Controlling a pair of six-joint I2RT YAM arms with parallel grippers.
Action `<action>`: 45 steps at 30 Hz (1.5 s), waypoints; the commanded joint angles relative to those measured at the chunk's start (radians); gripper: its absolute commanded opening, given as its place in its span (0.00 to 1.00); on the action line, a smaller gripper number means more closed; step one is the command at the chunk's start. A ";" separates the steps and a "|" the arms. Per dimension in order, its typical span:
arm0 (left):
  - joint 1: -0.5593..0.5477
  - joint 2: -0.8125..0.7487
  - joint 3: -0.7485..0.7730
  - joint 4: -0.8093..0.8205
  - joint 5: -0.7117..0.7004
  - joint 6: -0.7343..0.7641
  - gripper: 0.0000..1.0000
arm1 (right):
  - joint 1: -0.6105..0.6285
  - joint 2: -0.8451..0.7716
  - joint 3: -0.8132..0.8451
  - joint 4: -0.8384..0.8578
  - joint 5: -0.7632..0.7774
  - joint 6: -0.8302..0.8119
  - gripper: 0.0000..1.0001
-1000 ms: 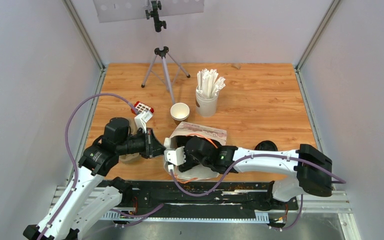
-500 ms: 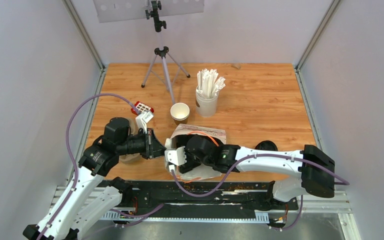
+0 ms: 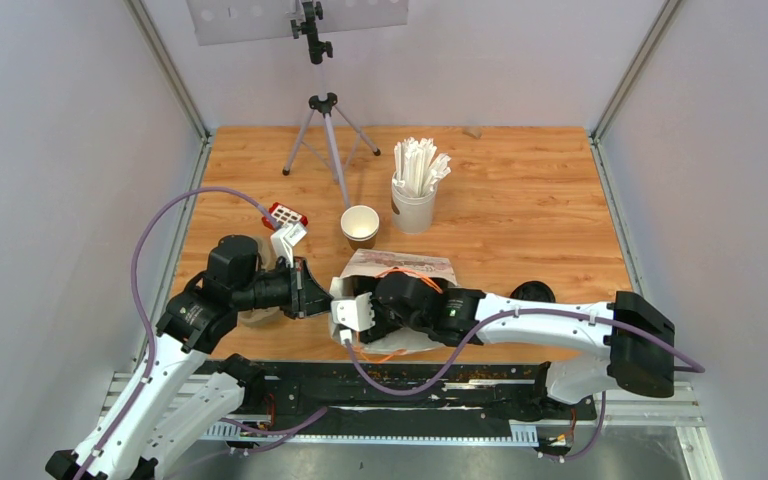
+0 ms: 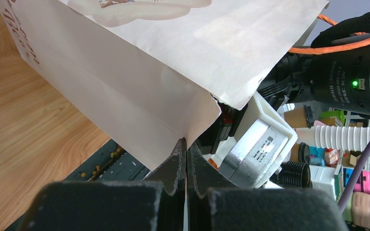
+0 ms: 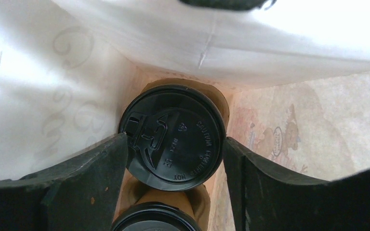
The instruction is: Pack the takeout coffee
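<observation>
Inside the paper bag (image 5: 53,72) stands a takeout coffee (image 5: 173,134), a brown cup under a round black lid. My right gripper (image 5: 176,139) reaches in from the bag's mouth, and its fingertips (image 5: 118,149) sit against both sides of that lid. The lid of a second coffee (image 5: 154,219) shows at the bottom edge, with brown cardboard (image 5: 135,192) around the cups. My left gripper (image 4: 186,143) is shut on the lower corner of the bag's (image 4: 139,72) open edge. From above, the bag (image 3: 410,265) lies at the table's near edge, with the left gripper (image 3: 312,292) at its mouth.
An open paper cup (image 3: 360,225) stands behind the bag, and a white cup of wrapped straws (image 3: 415,195) is beside it. A tripod (image 3: 325,130) stands further back. Black lids (image 3: 532,292) lie right of the bag. A red and white item (image 3: 285,214) lies by the left arm.
The right arm has hardly moved, and the bag looks much the same. The left gripper keeps its hold on the bag's edge.
</observation>
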 commanded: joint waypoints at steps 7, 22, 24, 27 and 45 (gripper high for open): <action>-0.003 -0.001 0.008 0.042 0.024 0.001 0.00 | -0.007 -0.045 0.033 0.014 -0.015 0.045 0.57; -0.004 -0.004 0.009 0.037 0.023 -0.002 0.00 | -0.031 -0.003 0.050 0.023 -0.060 0.082 0.13; -0.003 -0.006 0.009 0.038 0.023 -0.003 0.00 | -0.033 0.007 0.052 0.031 -0.057 0.082 0.12; -0.003 -0.008 0.010 0.039 0.023 -0.004 0.00 | -0.034 0.027 0.059 0.035 -0.045 0.080 0.11; -0.003 -0.003 0.003 0.043 0.031 -0.005 0.00 | -0.052 0.066 0.018 0.087 0.021 0.100 0.09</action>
